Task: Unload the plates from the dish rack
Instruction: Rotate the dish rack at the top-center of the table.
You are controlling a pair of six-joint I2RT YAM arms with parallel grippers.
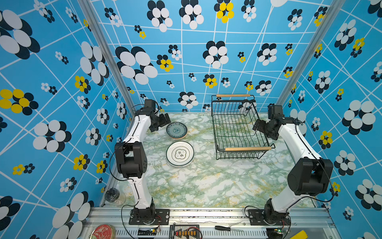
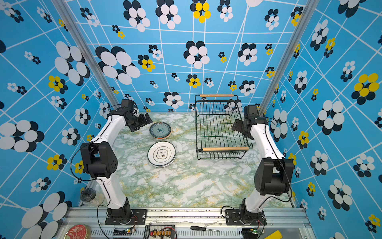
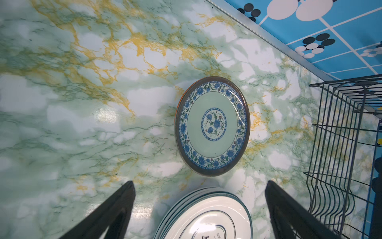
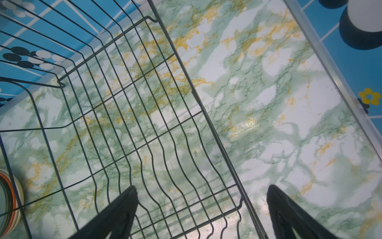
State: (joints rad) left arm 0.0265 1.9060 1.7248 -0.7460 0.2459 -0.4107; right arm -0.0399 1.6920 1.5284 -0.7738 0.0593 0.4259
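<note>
Front rail: a red tin lid (image 1: 103, 231) at the lower left edge and a screwdriver (image 1: 226, 228) at lower centre, both off the work area.
White stack (image 1: 180, 154): lower centre in both top views; several dark-rimmed white plates piled flat on the marble table (image 1: 206, 182), the top 1 bearing a printed emblem.
Dish rack (image 1: 247, 148): right of centre, standing on the table, well apart from both stacks; no plate shows in its wires in any view.
Patterned stack (image 1: 176, 130): just above the white stack, near it but apart; a teal floral plate on top, orange and cream rims beneath.
Left gripper (image 1: 164, 120): just beside the patterned stack at its upper left, jaws wide apart, holding nothing.
Right gripper (image 1: 257, 125): at the rack's right rim, jaws wide apart, empty; its wrist view shows only bare wires.
Progress: unloading looks finished, with 2 stacks out and 0 plates seen in the rack.
Left to do: probably nothing but drawing both arms clear.
</note>
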